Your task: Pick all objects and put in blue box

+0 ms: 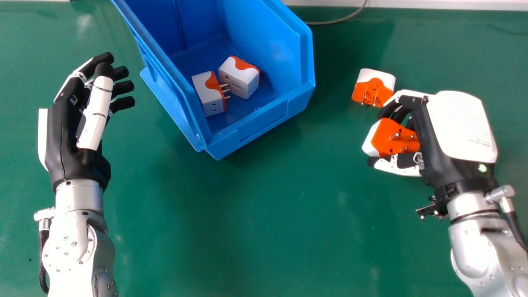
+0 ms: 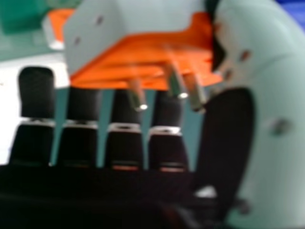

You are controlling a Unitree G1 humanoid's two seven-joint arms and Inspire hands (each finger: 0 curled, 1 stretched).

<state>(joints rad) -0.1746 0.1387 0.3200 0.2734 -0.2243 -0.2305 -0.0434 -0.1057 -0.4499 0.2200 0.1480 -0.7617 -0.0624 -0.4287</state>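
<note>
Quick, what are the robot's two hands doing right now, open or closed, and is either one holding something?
Left hand: open, relaxed, holding nothing.
Right hand: closed on an orange and white plug adapter.

Four white-and-orange plug adapters [image 1: 373,88]; one blue box [image 1: 258,126]; two robot hands [image 1: 460,123].

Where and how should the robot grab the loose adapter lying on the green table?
Probably pinch the loose adapter by its left and right sides, coming from above: the body is blocky and uncovered, and its prongs are on the orange near part, away from those sides.
</note>
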